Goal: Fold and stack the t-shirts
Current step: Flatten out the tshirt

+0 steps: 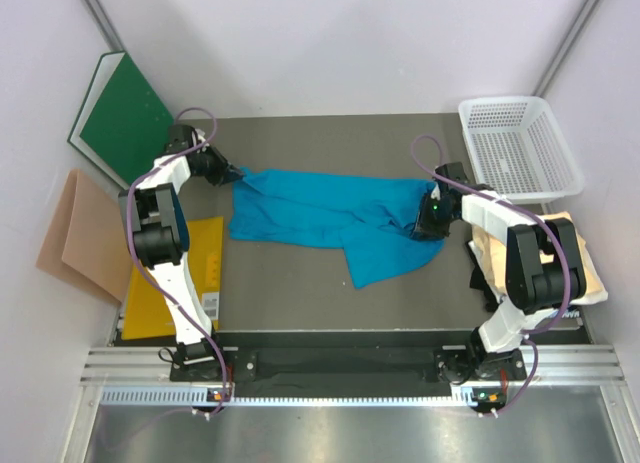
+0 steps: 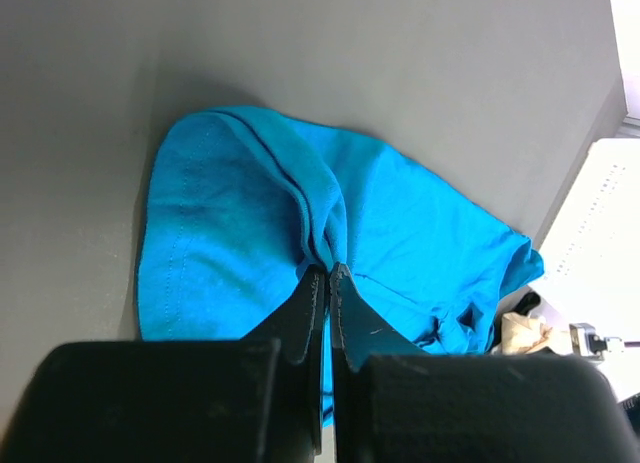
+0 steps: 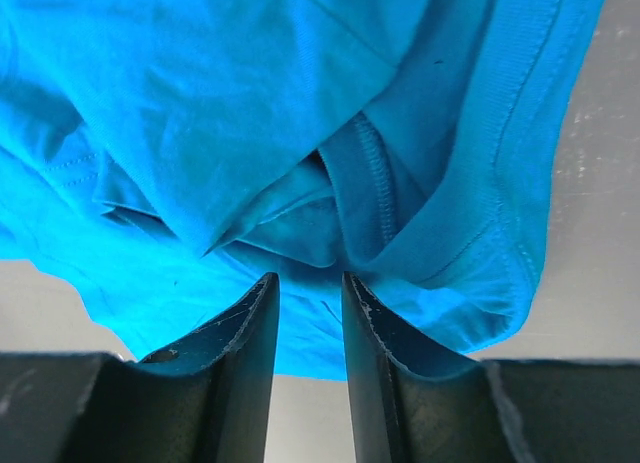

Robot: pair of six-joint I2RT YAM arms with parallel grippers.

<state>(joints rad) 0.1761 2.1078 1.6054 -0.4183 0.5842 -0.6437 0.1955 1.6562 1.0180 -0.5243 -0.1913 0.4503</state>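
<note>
The teal-blue t-shirt (image 1: 320,213) lies loosely spread across the middle of the grey table. My left gripper (image 1: 230,175) is at the shirt's left edge, and the left wrist view shows it (image 2: 328,273) shut on a pinched fold of the teal cloth (image 2: 420,223). My right gripper (image 1: 432,215) is at the shirt's bunched right end. In the right wrist view it (image 3: 305,283) is open, its tips at the rumpled teal hem (image 3: 200,133) with nothing between them. The cream-tan t-shirt (image 1: 590,273) lies folded at the right, mostly under the right arm.
A white mesh basket (image 1: 510,101) stands at the back right. A green board (image 1: 125,118) leans in the back left corner. A tan-pink paper sheet (image 1: 75,233) and a yellow envelope (image 1: 150,293) lie at the left by the left arm.
</note>
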